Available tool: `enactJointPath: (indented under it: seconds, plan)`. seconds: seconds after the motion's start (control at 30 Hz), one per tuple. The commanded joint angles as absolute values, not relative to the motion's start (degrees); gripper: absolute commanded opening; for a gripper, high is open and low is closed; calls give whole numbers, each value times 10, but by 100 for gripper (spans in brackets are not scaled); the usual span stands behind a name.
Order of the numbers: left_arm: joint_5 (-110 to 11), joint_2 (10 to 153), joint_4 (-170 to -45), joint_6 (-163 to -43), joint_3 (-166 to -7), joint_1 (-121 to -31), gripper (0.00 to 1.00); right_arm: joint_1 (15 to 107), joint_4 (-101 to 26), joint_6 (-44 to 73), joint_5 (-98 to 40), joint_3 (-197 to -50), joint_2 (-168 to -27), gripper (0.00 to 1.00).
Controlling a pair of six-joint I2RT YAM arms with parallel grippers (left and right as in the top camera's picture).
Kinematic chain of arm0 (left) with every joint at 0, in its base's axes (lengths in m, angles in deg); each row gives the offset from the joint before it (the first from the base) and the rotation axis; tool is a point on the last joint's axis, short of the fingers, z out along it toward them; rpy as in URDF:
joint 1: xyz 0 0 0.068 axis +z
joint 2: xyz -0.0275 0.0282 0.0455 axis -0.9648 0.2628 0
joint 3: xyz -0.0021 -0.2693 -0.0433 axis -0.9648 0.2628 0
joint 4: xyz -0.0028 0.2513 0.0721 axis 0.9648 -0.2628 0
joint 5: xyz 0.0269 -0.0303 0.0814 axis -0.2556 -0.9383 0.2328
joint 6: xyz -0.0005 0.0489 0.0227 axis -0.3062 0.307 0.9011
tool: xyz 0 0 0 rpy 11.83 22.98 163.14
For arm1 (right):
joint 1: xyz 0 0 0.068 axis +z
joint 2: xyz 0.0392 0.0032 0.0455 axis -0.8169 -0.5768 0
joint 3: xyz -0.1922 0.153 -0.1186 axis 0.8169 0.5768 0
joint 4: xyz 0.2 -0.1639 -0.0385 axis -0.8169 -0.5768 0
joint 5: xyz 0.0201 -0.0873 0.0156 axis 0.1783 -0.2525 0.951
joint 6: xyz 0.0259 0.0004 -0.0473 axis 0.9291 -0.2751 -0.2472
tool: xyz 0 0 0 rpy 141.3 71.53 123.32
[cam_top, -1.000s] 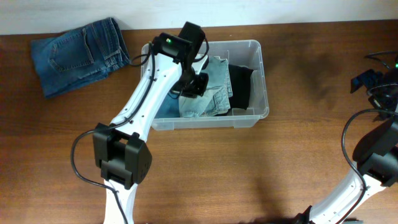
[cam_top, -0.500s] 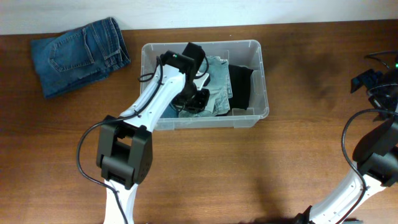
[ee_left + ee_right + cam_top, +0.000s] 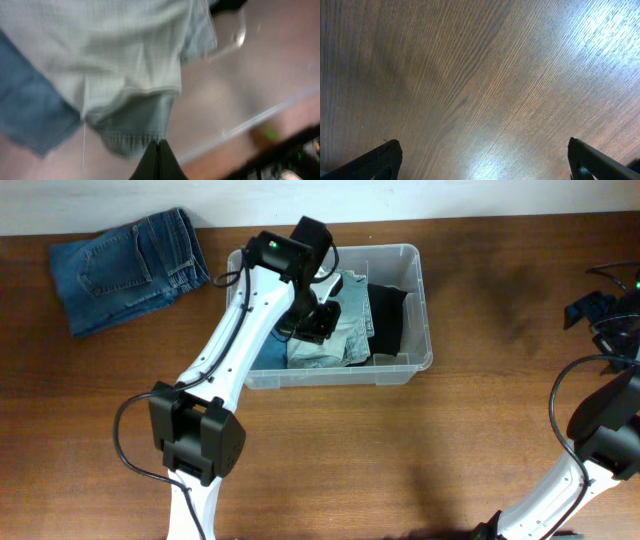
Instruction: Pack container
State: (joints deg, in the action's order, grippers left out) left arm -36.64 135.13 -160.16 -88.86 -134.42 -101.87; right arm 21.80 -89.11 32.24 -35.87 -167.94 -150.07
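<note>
About halfway packed, at a guess. Already inside the container (image 3: 425, 300), right under the left tool (image 3: 318, 320): pale jeans (image 3: 345, 340), with a black piece of clothing (image 3: 392, 320) just beside and some blue cloth (image 3: 265, 358) underneath. Left tool pinched shut, with nothing gripped as far as can be seen, tip close over the pale jeans. Left to pack: dark blue jeans (image 3: 125, 270), folded on the surface (image 3: 400, 460), outside the container and well away from both tools. Right tool (image 3: 482, 162) wide open, holding nothing, far from the container, over bare wood.
</note>
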Motion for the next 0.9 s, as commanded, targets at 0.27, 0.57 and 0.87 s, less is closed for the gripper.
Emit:
enactJointPath:
  seconds: [0.27,0.57,0.87]
  plan:
    - [-347,1350,-1646,-860,-1328,-1021,1,217,-891,327,-367,-1677,-1490,98]
    - [-348,1352,-1617,-860,-1272,-1021,1,217,-891,328,-367,-1677,-1490,99]
    - [-359,1352,-1589,-860,-1245,-1021,1,217,-891,328,-367,-1677,-1490,98]
